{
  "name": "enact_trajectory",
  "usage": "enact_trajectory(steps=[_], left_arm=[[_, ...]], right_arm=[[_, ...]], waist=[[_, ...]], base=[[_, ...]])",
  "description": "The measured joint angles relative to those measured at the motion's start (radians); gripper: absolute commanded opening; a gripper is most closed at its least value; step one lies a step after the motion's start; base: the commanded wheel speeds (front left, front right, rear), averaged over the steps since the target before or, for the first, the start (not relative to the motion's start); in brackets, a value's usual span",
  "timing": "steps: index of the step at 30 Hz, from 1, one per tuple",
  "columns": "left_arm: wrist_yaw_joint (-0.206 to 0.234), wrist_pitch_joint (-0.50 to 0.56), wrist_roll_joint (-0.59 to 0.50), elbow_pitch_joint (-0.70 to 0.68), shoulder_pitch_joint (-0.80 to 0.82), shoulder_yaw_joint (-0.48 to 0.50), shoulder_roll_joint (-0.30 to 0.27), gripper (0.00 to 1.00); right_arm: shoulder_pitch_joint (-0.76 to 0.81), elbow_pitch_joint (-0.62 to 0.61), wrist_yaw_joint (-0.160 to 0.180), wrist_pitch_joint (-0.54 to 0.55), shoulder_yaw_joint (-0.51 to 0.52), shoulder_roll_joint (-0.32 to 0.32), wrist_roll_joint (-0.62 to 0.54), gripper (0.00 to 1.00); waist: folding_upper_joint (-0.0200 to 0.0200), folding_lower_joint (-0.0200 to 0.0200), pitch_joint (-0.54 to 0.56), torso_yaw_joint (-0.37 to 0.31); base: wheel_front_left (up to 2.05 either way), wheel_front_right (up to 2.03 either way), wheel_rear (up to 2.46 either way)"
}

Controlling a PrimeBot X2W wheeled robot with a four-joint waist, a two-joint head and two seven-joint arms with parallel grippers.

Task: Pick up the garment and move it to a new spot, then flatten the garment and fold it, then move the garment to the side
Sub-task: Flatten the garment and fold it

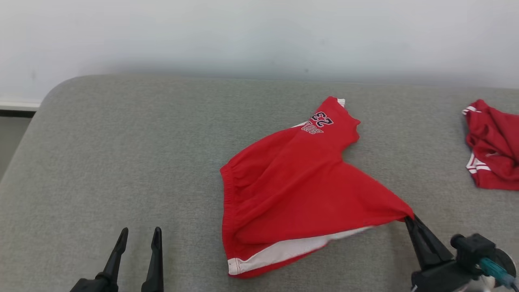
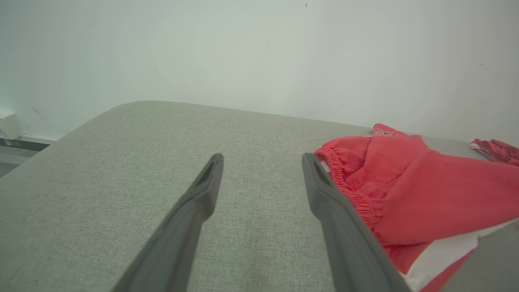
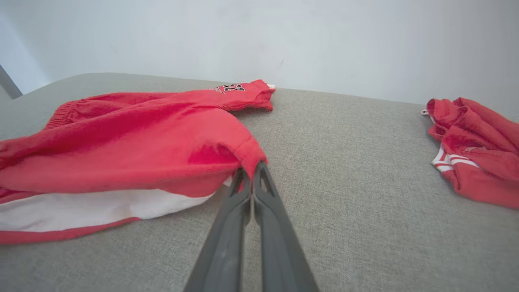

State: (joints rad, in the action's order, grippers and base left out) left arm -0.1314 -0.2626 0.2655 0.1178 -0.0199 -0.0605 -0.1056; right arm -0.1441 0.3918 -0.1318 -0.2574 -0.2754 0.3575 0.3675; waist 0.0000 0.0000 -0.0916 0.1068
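The right gripper (image 3: 251,170) pinches a corner of the red fabric shorts (image 1: 292,182) on the grey upholstered surface (image 1: 121,154). The left gripper (image 1: 140,235) hovers with jaws wide, holding nothing.

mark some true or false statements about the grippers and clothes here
1. The right gripper is shut on a corner of the shorts. True.
2. The left gripper grips the waistband. False: it is open, apart from the shorts, holding nothing.
3. The shorts carry a 23 print. True.
4. The second garment lies to the left of the shorts. False: it lies to their right, at the edge of the head view.
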Motion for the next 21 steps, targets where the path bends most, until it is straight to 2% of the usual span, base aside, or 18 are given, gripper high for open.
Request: enact_trajectory(steps=[4,9,15,21], left_arm=[[0.0,0.0,0.0,-0.004,0.0,0.001,0.001,1.0],[0.0,0.0,0.0,-0.005,0.0,-0.002,0.002,1.0],[0.0,0.0,0.0,-0.003,0.006,-0.026,0.007,1.0],[0.0,0.0,0.0,-0.001,0.021,-0.04,0.01,1.0]], right_arm=[[0.098,-0.194,0.0,0.074,0.01,0.053,0.014,0.0],[0.189,-0.374,0.0,0.17,0.074,0.063,0.027,0.0],[0.192,-0.411,0.0,0.254,0.105,0.048,-0.011,0.0],[0.068,-0.308,0.0,0.302,0.08,0.023,-0.038,0.0]], waist=[[0.0,0.0,0.002,-0.028],[0.0,0.0,-0.005,-0.042],[0.0,0.0,-0.011,-0.022],[0.0,0.0,-0.023,0.014]], base=[[0.0,0.0,0.0],[0.0,0.0,0.0],[0.0,0.0,0.0],[0.0,0.0,0.0]])
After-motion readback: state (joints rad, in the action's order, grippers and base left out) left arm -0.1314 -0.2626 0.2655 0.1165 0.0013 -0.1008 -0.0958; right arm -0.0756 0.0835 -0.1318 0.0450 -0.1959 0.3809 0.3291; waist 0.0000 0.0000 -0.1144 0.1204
